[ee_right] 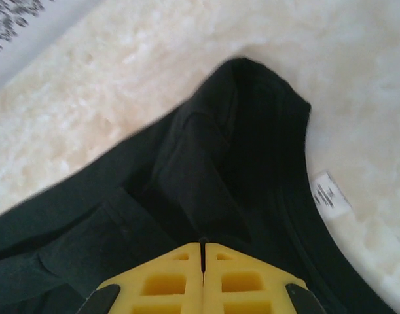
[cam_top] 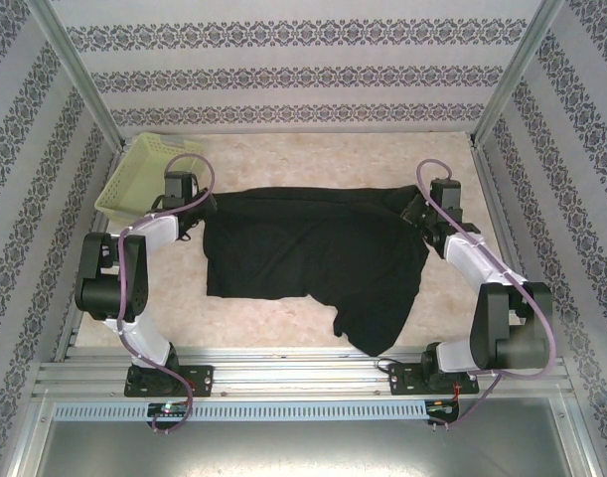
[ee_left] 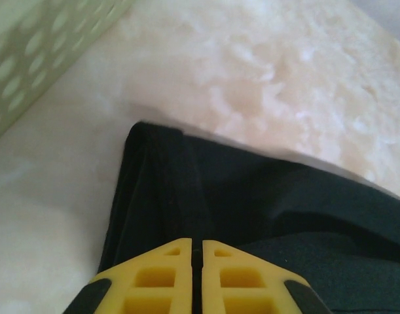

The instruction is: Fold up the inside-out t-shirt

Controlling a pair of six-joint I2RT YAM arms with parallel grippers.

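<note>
The inside-out t-shirt (cam_top: 313, 258) lies spread black across the middle of the table, with one flap trailing toward the near edge. My left gripper (cam_top: 206, 207) sits at its far left corner, and in the left wrist view the yellow fingers (ee_left: 197, 242) are shut with a sliver of the shirt's folded edge (ee_left: 167, 190) between them. My right gripper (cam_top: 410, 211) is at the far right corner. There the jaws (ee_right: 202, 244) are pressed together on a bunched fold of the t-shirt (ee_right: 206, 170), and a small white tag (ee_right: 329, 194) lies beside the hem.
A pale yellow-green lattice basket (cam_top: 144, 174) stands at the far left, close behind my left arm, and its wall (ee_left: 29, 59) also shows in the left wrist view. Patterned walls enclose the marbled table (cam_top: 313, 159). A metal rail (cam_top: 303, 373) runs along the near edge.
</note>
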